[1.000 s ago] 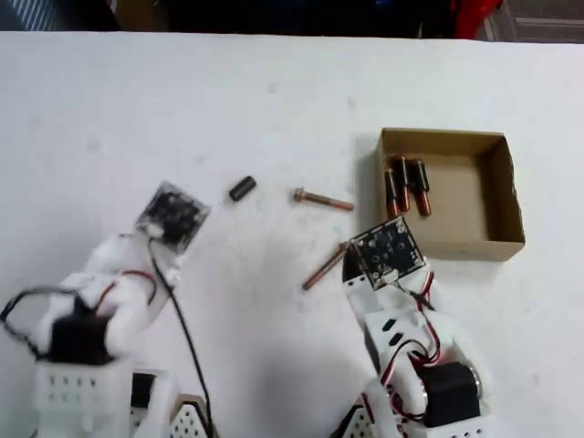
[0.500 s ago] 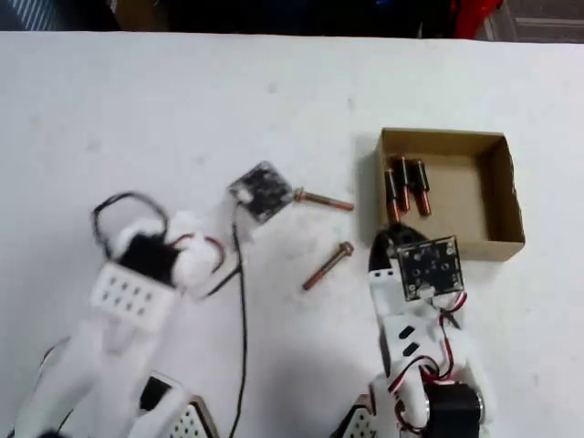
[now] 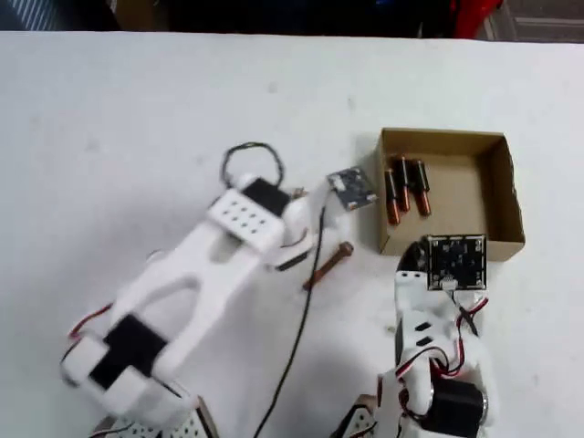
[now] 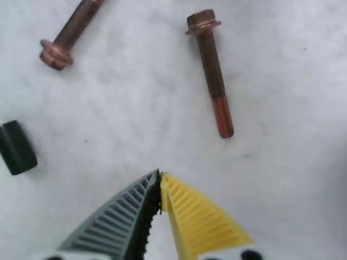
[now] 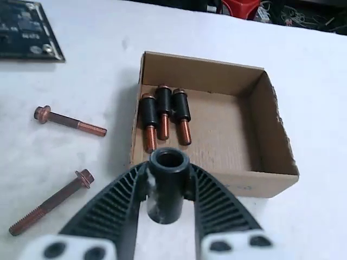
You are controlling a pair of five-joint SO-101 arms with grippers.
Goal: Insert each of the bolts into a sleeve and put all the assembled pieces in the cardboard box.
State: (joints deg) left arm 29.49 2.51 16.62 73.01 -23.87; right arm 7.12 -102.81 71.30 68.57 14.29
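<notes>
White counter (image 3: pixel 137 109) carries 2 loose bolts, 1 spare sleeve (image 4: pixel 16 147) and the cardboard box (image 3: pixel 444 136), where 3 assembled pieces (image 3: pixel 406 190) lie side by side against one wall. The left fingers (image 4: pixel 190 216) are pressed together and empty, over the counter. The nearer bolt (image 4: pixel 211 70) lies flat just ahead of their tips. Its long axis runs roughly away from them, with the threaded end toward the fingers and the head farther off. The second bolt (image 4: pixel 68 35) lies off to one side. The right fingers (image 5: pixel 116 200) are clamped on a sleeve (image 5: pixel 168 184) with its bore open, near the box's front wall. The left arm (image 3: pixel 182 292) is plainly closer to both bolts, so the pickup looks like its job once its fingers part.
</notes>
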